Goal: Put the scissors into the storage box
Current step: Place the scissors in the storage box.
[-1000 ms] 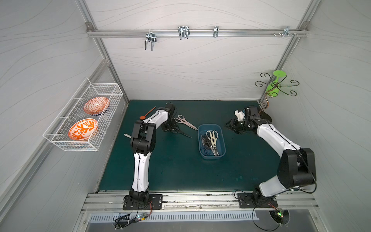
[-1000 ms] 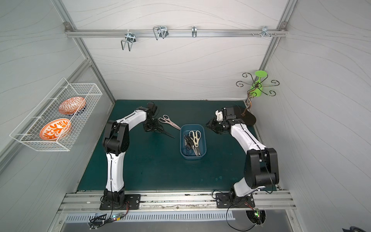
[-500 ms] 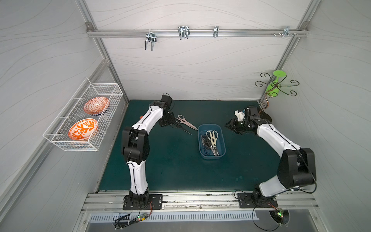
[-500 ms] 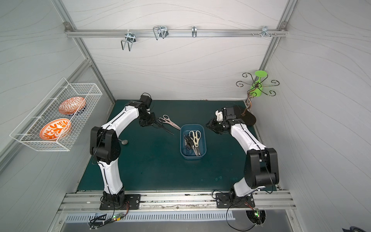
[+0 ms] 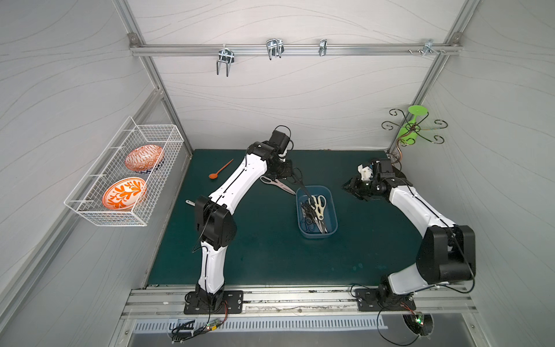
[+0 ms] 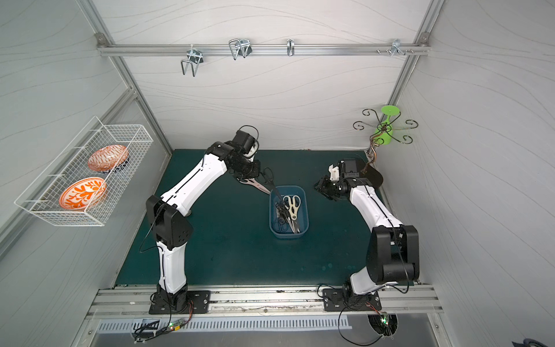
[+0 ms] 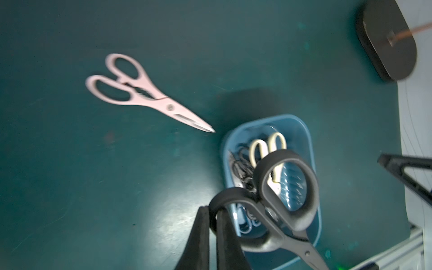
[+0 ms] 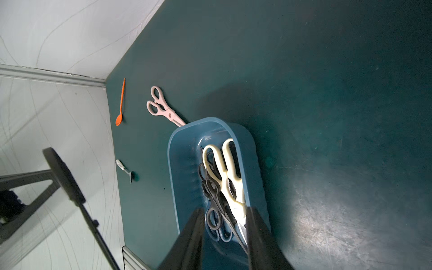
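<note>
Centre of a top view: left gripper (image 5: pixel 289 175) pinched shut on one handle loop of the black-handled scissors (image 5: pixel 301 185). Fingers (image 7: pixel 198 233) on either side of that loop's rim, second loop free just beside them. Blades slanting down and away from the grip, tips over the far-left corner of the storage box (image 5: pixel 334 210). Contact with the pile inside not clear.

In the box: cream-handled shears (image 5: pixel 319 207) along the right side, small black-handled pairs (image 8: pixel 211 187) to their left, a blue-handled pair (image 8: pixel 223 236) at the near end.

Pink-handled shears (image 5: pixel 277 184) flat on the green mat (image 5: pixel 270 255), just upper left of the box, tip close to the rim but apart from it.

Right gripper (image 8: pixel 225 209) right of the box in both top views and well apart from it. Fingers parted, nothing between them.

Bare mat below and right of the box. Orange spoon (image 5: pixel 220 170) at upper left, metal spoon (image 5: pixel 190 202) at the mat's left edge, black stand base (image 6: pixel 374 178) in its upper right corner.
</note>
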Controlling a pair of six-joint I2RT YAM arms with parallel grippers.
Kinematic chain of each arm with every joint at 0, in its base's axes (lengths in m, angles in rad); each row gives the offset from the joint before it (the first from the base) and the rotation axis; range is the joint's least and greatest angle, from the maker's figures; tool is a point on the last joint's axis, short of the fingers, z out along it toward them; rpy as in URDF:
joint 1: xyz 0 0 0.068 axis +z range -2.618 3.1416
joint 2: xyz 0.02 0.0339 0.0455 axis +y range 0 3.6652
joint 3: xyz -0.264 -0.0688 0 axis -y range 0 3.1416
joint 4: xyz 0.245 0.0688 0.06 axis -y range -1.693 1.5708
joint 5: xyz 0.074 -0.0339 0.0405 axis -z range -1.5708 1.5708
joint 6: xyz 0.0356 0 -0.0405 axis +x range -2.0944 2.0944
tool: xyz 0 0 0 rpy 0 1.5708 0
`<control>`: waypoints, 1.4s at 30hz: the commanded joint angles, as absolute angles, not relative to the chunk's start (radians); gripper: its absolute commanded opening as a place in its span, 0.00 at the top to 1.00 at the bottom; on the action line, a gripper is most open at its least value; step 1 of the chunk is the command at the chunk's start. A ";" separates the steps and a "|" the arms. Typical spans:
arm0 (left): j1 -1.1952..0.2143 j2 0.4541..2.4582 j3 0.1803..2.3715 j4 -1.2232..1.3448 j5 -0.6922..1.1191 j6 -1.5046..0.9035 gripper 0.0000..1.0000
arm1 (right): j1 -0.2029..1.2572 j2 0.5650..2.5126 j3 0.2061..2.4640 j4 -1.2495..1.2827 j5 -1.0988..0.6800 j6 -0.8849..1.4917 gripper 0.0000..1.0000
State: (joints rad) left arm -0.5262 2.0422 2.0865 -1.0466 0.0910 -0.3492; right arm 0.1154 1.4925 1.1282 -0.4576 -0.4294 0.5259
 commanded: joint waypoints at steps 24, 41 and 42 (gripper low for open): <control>-0.737 2.258 2.034 -0.944 -0.102 -0.302 1.00 | 0.090 1.404 1.069 -0.454 -0.466 0.527 0.65; -0.734 2.270 2.121 -1.003 -0.118 -0.299 0.64 | 0.092 1.414 1.084 -0.452 -0.465 0.532 0.65; -0.732 2.258 2.123 -1.005 -0.109 -0.305 0.64 | 0.092 1.415 1.086 -0.453 -0.465 0.533 0.65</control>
